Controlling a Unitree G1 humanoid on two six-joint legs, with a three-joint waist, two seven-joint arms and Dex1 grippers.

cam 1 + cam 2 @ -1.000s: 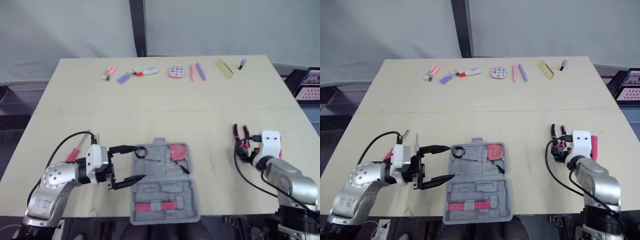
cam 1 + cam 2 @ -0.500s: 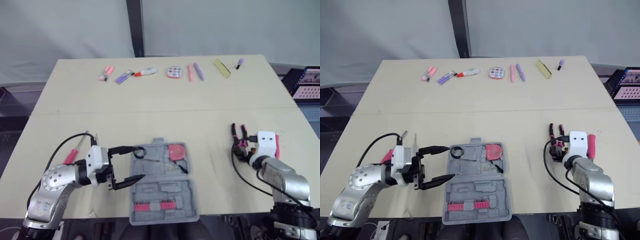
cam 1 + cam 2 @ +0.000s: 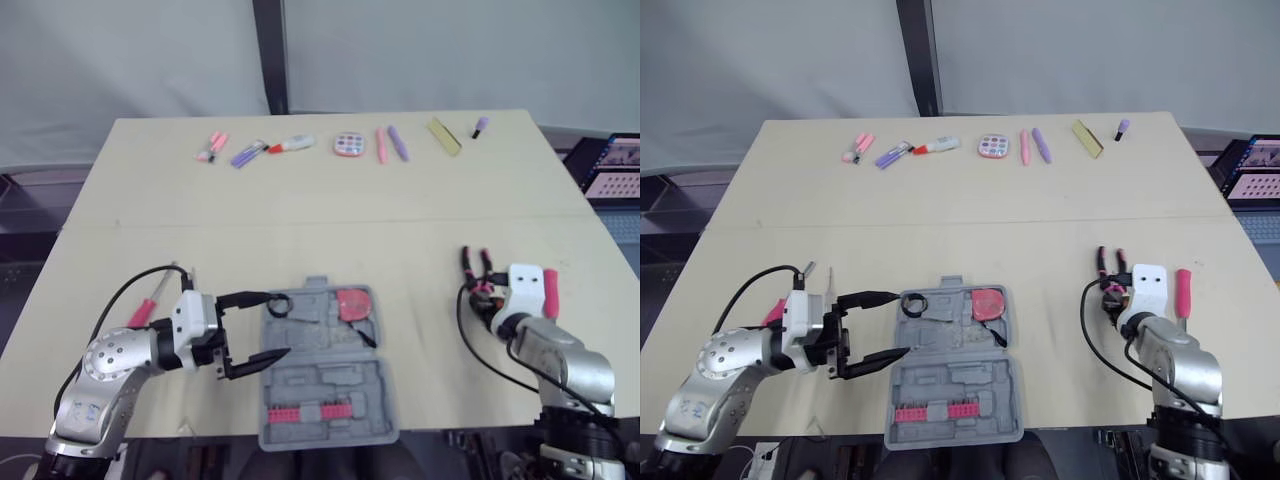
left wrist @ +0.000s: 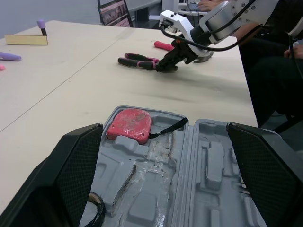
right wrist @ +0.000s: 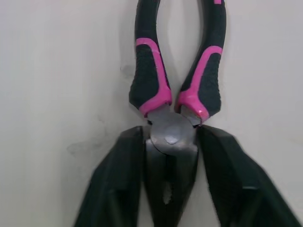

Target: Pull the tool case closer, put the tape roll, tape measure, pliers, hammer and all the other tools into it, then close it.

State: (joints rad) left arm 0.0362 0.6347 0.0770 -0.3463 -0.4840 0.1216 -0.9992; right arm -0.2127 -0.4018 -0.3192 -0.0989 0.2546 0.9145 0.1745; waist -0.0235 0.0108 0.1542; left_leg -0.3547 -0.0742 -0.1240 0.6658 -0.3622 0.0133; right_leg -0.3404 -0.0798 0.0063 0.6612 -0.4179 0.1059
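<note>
My left gripper (image 3: pixel 278 323) gapes wide and empty at the left edge of the open grey plastic tool case (image 3: pixel 330 385). Well to its right, my right gripper (image 5: pixel 170 137) pinches the head of the black-and-pink-handled pliers (image 5: pixel 151 90), which lie on the beige tabletop (image 3: pixel 330 205).

The pliers (image 5: pixel 150 90) are cut off at the handle ends; the nose tip is seemingly hidden within the right gripper (image 5: pixel 170 136).
</note>
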